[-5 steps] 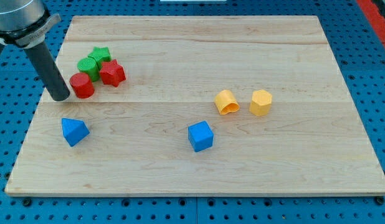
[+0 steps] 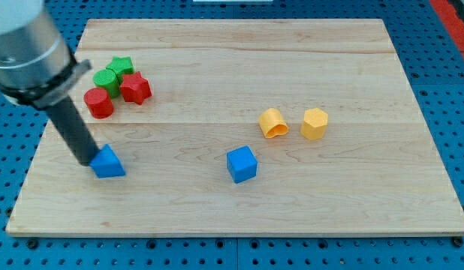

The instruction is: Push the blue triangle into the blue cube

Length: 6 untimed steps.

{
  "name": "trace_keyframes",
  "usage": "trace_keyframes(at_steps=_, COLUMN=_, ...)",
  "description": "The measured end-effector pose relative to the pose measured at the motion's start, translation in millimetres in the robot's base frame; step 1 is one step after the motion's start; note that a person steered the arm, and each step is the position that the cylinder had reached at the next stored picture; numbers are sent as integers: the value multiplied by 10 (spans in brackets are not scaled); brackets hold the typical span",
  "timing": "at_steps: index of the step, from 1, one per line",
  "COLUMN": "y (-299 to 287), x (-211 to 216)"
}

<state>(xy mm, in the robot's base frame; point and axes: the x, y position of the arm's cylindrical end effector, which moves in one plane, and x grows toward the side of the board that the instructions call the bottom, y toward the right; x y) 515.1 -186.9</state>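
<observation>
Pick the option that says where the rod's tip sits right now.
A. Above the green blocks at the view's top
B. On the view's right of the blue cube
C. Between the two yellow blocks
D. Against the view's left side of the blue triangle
D: my tip is pressed against the view's left side of the blue triangle, with the blue cube farther off toward the view's right.

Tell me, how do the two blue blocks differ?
The blue triangle is a wedge with a point on top; the blue cube is boxy with a flat top. The triangle lies toward the view's left with my tip against its left side; the cube stands alone near the middle, untouched. The triangle looks slightly lower than the cube. Both share the same bright blue.
</observation>
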Motion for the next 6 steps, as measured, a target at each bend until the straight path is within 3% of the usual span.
trace_keyframes(at_steps=2, y=754, x=35)
trace_keyframes(at_steps=4, y=433, x=263)
trace_keyframes(at_steps=6, y=1456, x=265)
